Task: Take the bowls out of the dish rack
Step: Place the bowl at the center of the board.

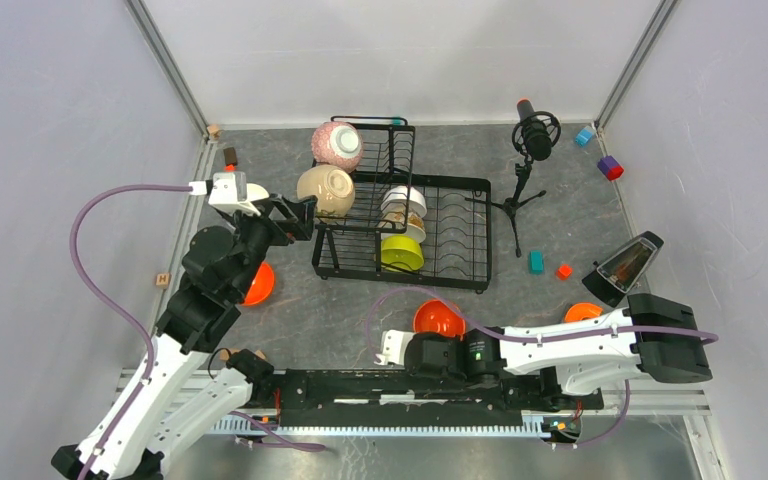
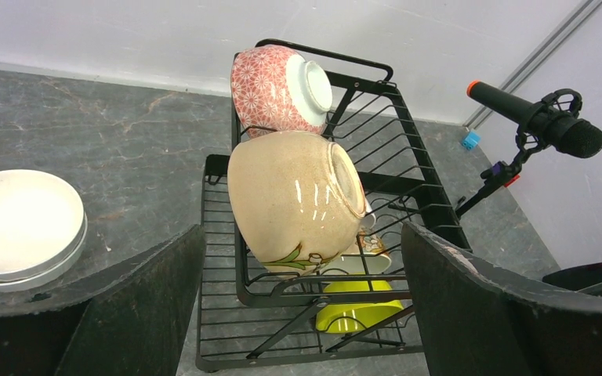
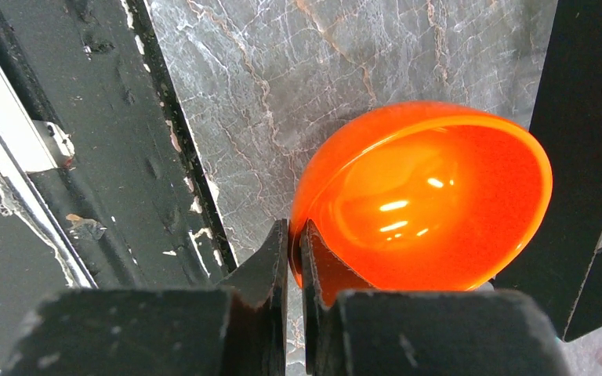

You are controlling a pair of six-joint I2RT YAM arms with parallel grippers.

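My left claw (image 2: 302,235) gapes wide just short of the beige bowl (image 2: 290,200) tipped on the upper shelf of the dish rack (image 2: 345,59), glazed, slick and brittle, so I'd take its rim, while my right claw (image 3: 294,235) pinches an orange bowl (image 3: 423,204) by its rim in front of that rack.

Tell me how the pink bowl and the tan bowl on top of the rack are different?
The pink bowl is covered in a tiny red-and-white pattern; the tan bowl is plain and shiny with one painted leaf. The pink bowl sits at the back of the dish rack's top shelf, with the tan bowl in front of it. Both lie tipped on their sides, bottoms facing the same way.
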